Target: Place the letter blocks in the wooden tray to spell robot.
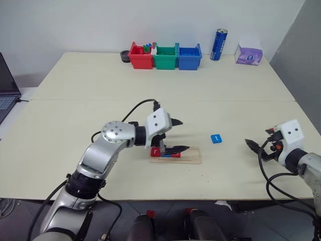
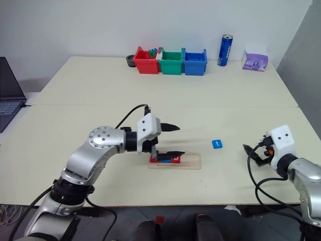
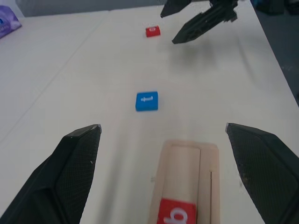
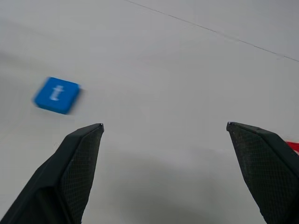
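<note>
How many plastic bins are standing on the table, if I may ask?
3: a red bin, a green bin and a blue bin, side by side at the table's far edge.

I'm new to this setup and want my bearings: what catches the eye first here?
The left gripper, open, hovers over the wooden tray near the table's front edge, where red and blue letter blocks sit. A lone blue t block lies on the table between the tray and the open right gripper. Three bins line the far edge.

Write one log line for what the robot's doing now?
left gripper: open over tray | right gripper: open, empty | t block: on table
</note>
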You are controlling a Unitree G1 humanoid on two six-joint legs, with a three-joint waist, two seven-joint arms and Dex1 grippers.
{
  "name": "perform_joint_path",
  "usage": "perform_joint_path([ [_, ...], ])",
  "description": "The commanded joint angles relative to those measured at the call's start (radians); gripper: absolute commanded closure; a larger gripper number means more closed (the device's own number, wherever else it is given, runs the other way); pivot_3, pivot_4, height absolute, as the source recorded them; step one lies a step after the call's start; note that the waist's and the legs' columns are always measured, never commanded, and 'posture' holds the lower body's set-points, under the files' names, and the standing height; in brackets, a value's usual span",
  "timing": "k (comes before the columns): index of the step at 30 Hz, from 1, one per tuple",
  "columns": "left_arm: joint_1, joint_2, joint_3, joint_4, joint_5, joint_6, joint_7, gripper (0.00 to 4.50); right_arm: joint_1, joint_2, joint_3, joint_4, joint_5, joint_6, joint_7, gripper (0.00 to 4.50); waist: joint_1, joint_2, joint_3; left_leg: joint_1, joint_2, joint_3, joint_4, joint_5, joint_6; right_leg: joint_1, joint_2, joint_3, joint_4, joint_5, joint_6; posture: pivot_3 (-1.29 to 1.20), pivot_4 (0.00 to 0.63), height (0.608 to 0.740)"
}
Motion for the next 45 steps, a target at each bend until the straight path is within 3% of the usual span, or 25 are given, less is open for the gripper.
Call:
perform_joint_path([
  [1, -0.04, -0.035, -0.027, -0.034, 0.01, 0.026, 0.034, 0.0, -0.094, -0.048, 0.018, 0.15, -0.031, -0.074, -0.005, 0.01, -0.003, 0.0, 0.0, 0.0, 0.0, 0.0, 0.0, 0.0, 0.0, 0.0, 0.0, 0.0, 0.0, 0.0, 0.0, 0.0, 0.15, 0.74],
  [14, -0.087, -0.081, -0.061, -0.034, 0.015, 0.04, 0.044, 0.0, -0.552, -0.179, 0.145, 0.988, -0.097, -0.248, 0.097, 0.01, 0.001, 0.002, 0.0, 0.0, 0.0, 0.001, 0.0, 0.0, 0.0, 0.0, -0.001, 0.001, 0.0, 0.0, 0.0, 0.0, 0.15, 0.74],
  [23, -0.083, -0.066, -0.048, -0.037, 0.011, 0.033, 0.035, 0.0, -0.686, -0.174, 0.216, 1.298, -0.114, -0.229, 0.227, 0.01, 0.0, 0.003, 0.0, 0.001, 0.0, 0.002, 0.0, 0.001, -0.001, 0.0, -0.001, 0.002, -0.001, 0.0, 0.0, 0.0, 0.15, 0.74],
  [26, -0.084, -0.06, -0.041, -0.024, 0.013, 0.02, 0.032, 0.0, -0.672, -0.174, 0.232, 1.299, -0.122, -0.221, 0.259, 0.01, 0.0, 0.003, 0.0, 0.001, 0.0, 0.002, 0.0, 0.001, -0.001, 0.001, -0.001, 0.001, -0.001, 0.0, 0.0, 0.0, 0.15, 0.74],
  [29, -0.077, -0.052, -0.036, -0.015, 0.013, 0.008, 0.025, 0.0, -0.649, -0.167, 0.233, 1.292, -0.123, -0.201, 0.253, 0.61, 0.0, 0.003, 0.0, 0.001, 0.0, 0.002, 0.0, 0.001, -0.001, 0.001, -0.001, 0.001, -0.001, 0.0, 0.0, 0.0, 0.15, 0.74],
  [36, -0.064, -0.041, -0.034, -0.01, 0.011, 0.001, 0.027, 0.0, -0.58, -0.153, 0.206, 1.174, -0.102, -0.161, 0.213, 2.93, 0.001, 0.003, 0.0, 0.002, 0.001, 0.001, 0.001, 0.001, -0.001, 0.002, -0.001, 0.0, -0.001, 0.0, 0.0, 0.0, 0.15, 0.74],
  [38, -0.057, -0.033, -0.029, -0.01, 0.01, 0.001, 0.027, 0.0, -0.535, -0.146, 0.201, 1.081, -0.091, -0.14, 0.201, 3.04, 0.002, 0.003, 0.0, 0.001, 0.001, 0.001, 0.001, 0.001, -0.001, 0.002, -0.001, 0.0, 0.0, 0.0, 0.0, 0.0, 0.15, 0.74],
  [45, 0.02, 0.058, 0.032, -0.024, -0.022, -0.018, -0.02, 0.0, -0.15, -0.009, 0.073, 0.273, -0.013, 0.091, -0.003, 3.04, 0.001, 0.004, -0.001, 0.001, 0.002, -0.001, 0.0, 0.001, -0.002, 0.002, -0.001, -0.001, 0.0, 0.0, 0.0, 0.0, 0.15, 0.74],
])
